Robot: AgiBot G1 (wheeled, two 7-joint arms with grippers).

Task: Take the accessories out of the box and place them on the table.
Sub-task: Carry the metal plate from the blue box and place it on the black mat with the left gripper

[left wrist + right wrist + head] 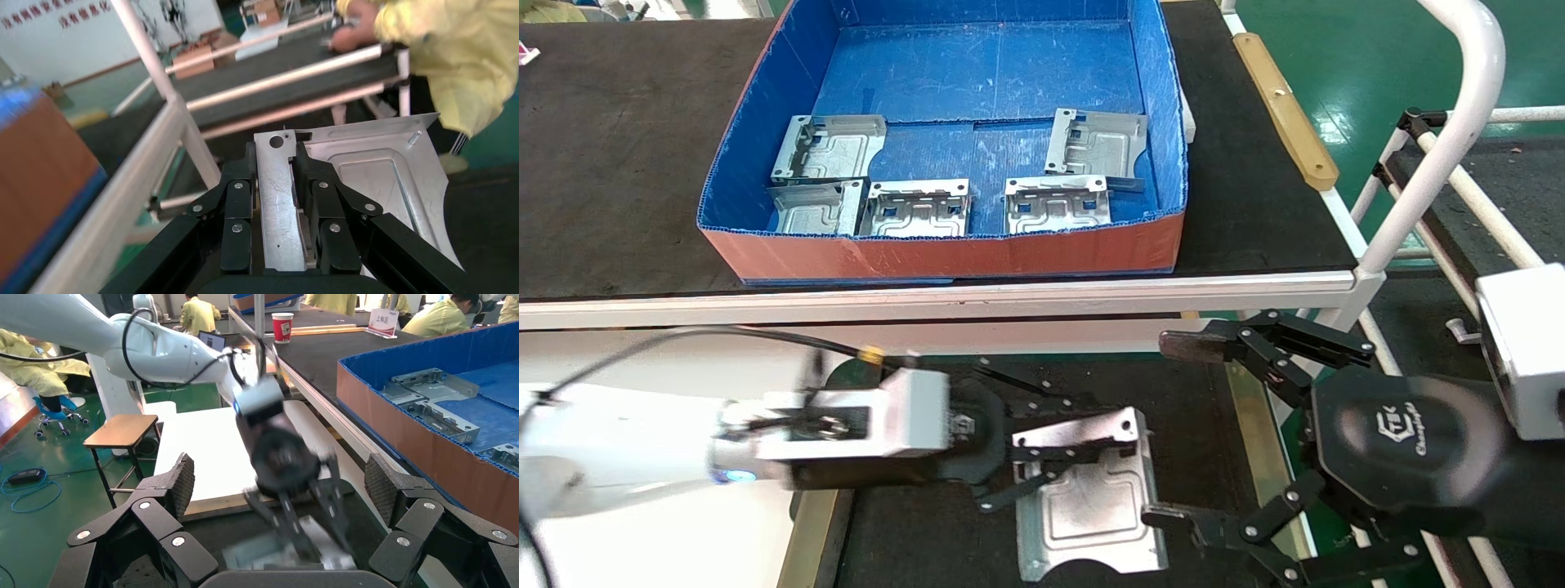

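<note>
Silver sheet metal sits clamped in my left pincer (1065, 447): its fingers (235, 211) close on the bent flange of one plate (1091, 506), which lies over the black mat of the low bench (928, 539) in front of me; whether it rests on the mat or hangs just above it I cannot tell. My right pincer (1181, 433) hovers just beside that plate with its fingers (177, 484) spread wide apart, gripping nothing. Five more plates lie in the blue-floored box (1164, 106) on the raised bench (617, 163) beyond: three (915, 208) in a row along the near orange-red wall, two (829, 147) behind them, one toward each side wall.
</note>
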